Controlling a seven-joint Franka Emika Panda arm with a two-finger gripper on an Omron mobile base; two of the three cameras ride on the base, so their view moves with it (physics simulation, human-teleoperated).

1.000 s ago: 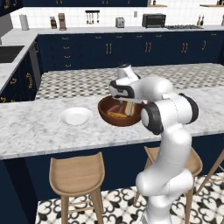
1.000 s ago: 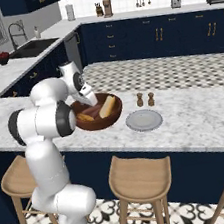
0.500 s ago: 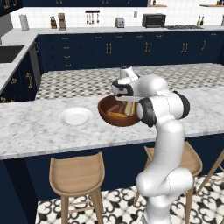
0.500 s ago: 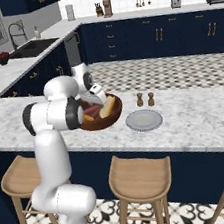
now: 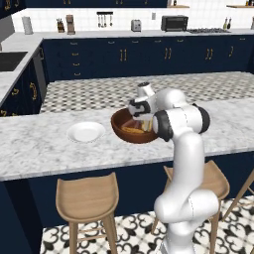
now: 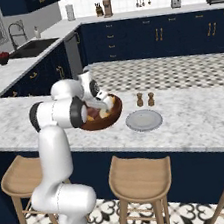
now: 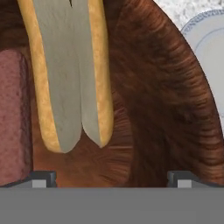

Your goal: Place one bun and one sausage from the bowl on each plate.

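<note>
Two dark fingertips (image 7: 43,177) of the gripper (image 7: 111,178) stand fully apart, holding nothing, inside the bowl (image 7: 166,109). No writing is legible. A split bun (image 7: 70,74) runs lengthwise away from the hand, beside a sausage (image 7: 13,113). Beyond the rim lies a white plate (image 7: 210,52).

A: Where does the bowl (image 5: 130,130) sit?

B: On the counter (image 5: 39,144), with one plate (image 5: 85,132) just to its left in the left base view and another plate (image 6: 143,120) just to its right in the right base view.

A: And inside it?

B: The gripper (image 7: 109,177) hangs over the bowl's inside; in the hand view a split bun (image 7: 70,74) lies ahead of the fingertips (image 7: 42,178), a sausage (image 7: 13,118) beside it at the left.

A: Anything behind?

B: Two shakers (image 6: 145,99) stand side by side behind the right plate. Stools (image 5: 87,198) stand in front, below the counter.
</note>
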